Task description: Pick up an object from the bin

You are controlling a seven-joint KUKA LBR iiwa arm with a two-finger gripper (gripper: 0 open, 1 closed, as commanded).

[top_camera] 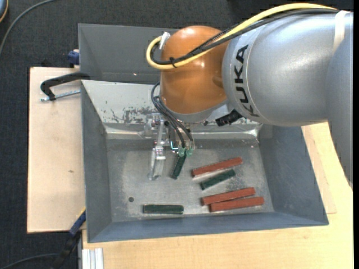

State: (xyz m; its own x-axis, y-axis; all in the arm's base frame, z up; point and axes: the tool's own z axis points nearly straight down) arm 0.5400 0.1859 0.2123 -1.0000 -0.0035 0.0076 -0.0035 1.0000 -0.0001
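— Grey metal bin (95,150), one arm reaching in. Where does the gripper stand?
— The gripper (166,170) is low, close to the bin floor, which I judge low enough for a grasp. A dark green stick (178,165) stands tilted right against it, on the side the arm comes from. Every other piece lies flat. The tilt suggests this stick is being tipped or raised, so I take it as the piece concerned.
— Is it gripped?
— Cannot tell. How far the gripper is open is not readable, and the contact could be a hold or a mere lean.
— Remaining contents?
— All loose and flat. A red stick (216,167) and a second green stick (217,179) lie just past the tilted one. A pair of red sticks (230,196) lies further off, and a third green stick (162,209) lies apart, between the gripper and the front wall.
— Obstructions?
— The orange cover (190,72) and the arm body hide the wrist and much of the back wall behind the gripper
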